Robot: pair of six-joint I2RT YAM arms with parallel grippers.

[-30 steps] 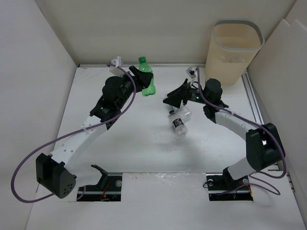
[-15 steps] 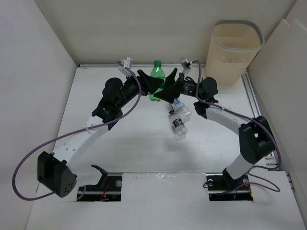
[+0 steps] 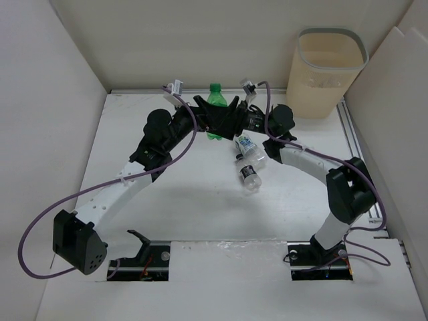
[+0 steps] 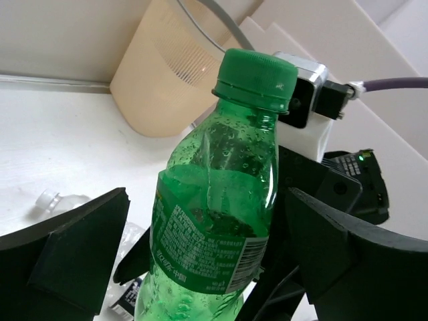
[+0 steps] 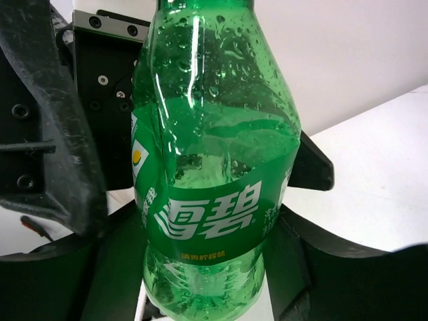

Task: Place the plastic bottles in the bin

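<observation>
White table (image 3: 187, 200) nearest. On it, 2 clear bottles lying on their sides, near and to the right of the green bottle (image 3: 215, 107). One (image 3: 249, 176) closer to the arm bases, the other (image 3: 253, 151) just behind it. Touching each other or only close, can't tell.

Green bottle upright, cap on top, droplets on the inside wall, green label with white characters. Lifted off the table.

Left gripper (image 3: 207, 115) coming in from the green bottle's left. Fingers (image 4: 67, 257) spread wide, standing off the bottle on either side, nothing pinched.

Right gripper (image 3: 226, 119) coming in from the green bottle's right. Fingers (image 5: 50, 147) pressed against the bottle's body at label height, pinching it. Both sets of fingers crowded around that 1 bottle.

Beige bin (image 3: 328, 70) farthest, well right of and behind the green bottle, upright, grey rim on top.
</observation>
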